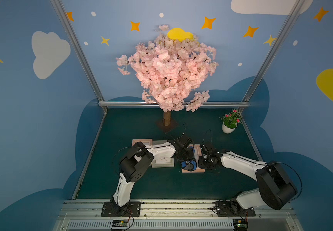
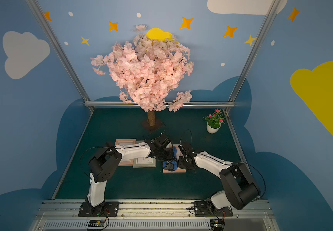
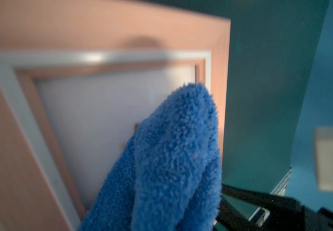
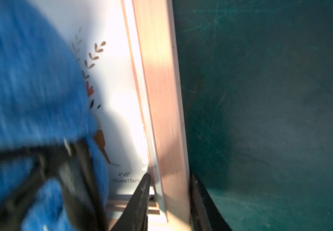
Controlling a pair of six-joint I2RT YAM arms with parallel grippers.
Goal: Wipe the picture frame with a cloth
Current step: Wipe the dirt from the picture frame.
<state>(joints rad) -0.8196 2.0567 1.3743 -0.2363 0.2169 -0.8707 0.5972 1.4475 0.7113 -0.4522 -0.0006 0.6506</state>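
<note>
Both top views: picture frame (image 1: 193, 170) lies flat on the green table (image 1: 151, 184) between my 2 arms. The cloth (image 1: 189, 165) is bunched on its near end under my left claw (image 1: 188, 160). A grey frame (image 1: 162, 164) sits just to its left.
Left wrist: left claw is closed on the blue cloth (image 3: 171, 160); the free end hangs over the glass near a corner of the picture frame (image 3: 121, 30).
Right wrist: right claw (image 4: 169, 178) straddles 1 side rail of the picture frame (image 4: 161, 100) and clamps it. The cloth (image 4: 27, 80) is blurred, beside it on the glass.
</note>
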